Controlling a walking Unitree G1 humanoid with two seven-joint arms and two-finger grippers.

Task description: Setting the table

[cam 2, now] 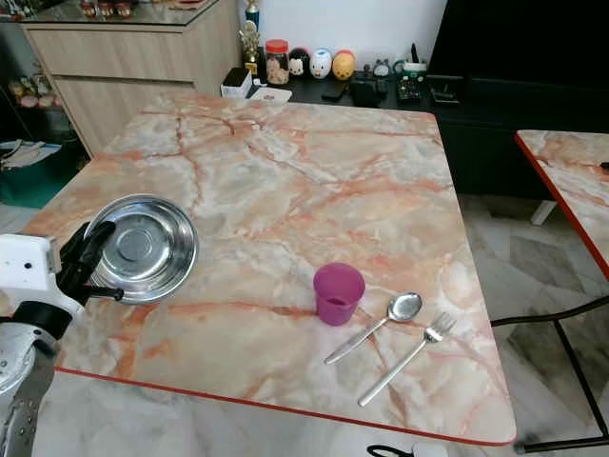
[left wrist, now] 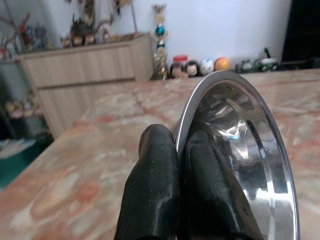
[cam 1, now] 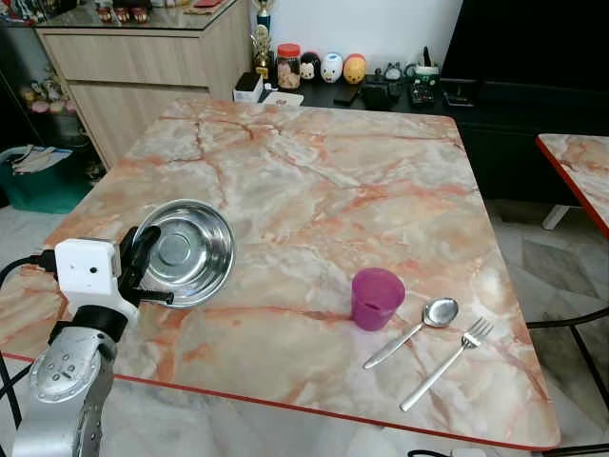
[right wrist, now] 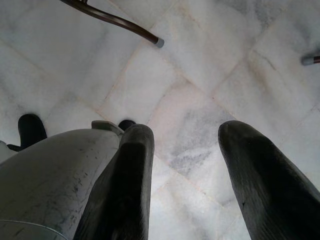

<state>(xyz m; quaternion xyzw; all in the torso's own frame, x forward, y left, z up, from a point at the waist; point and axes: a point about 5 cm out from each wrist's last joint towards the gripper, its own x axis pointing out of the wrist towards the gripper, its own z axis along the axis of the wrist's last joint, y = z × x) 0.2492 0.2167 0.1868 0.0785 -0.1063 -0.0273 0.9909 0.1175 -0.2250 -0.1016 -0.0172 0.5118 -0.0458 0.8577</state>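
Left gripper (cam 1: 143,271) pinches the steel bowl's (cam 1: 190,249) rim above the marble table (cam 1: 324,181) near a wooden sideboard (cam 1: 143,67).

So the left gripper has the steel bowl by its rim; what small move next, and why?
Probably carry the steel bowl right, toward the purple cup, spoon and fork. The left gripper pinches its rim at the table's left edge, apart from that setting.

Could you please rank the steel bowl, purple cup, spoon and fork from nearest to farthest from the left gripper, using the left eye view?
1. Steel bowl: rim clamped in the left gripper.
2. Purple cup: to the right.
3. Spoon: beyond the cup.
4. Fork: rightmost.
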